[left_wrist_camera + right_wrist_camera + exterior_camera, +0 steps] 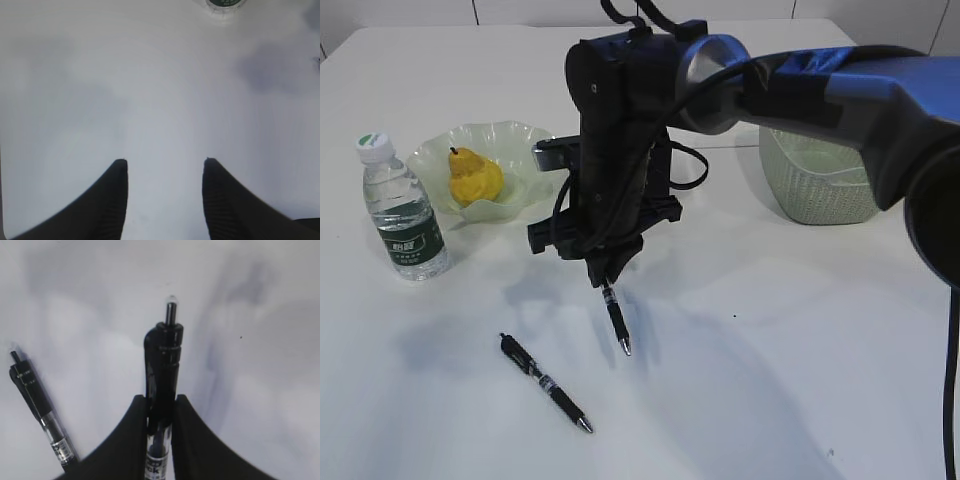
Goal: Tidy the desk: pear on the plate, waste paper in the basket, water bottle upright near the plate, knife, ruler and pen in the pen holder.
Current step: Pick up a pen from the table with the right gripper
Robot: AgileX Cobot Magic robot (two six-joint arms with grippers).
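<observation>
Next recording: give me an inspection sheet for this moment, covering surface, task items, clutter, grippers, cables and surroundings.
Surface: white desk, bare where visible.
Task items: pear on green plate; water bottle upright beside the plate; basket at right rear; one pen lying flat; second pen held, tip down. Pen holder partly seen behind the right gripper; knife, ruler, waste paper not seen.
Clutter: nothing seen.
Grippers: right gripper, jaws shut on the second pen; left gripper open, empty, over bare desk.
Cables: black cable looped beside the right arm.
Surroundings: pale wall behind.

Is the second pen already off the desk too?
No: the right claw holds one pen, while the second pen lies flat on the desk.
</observation>
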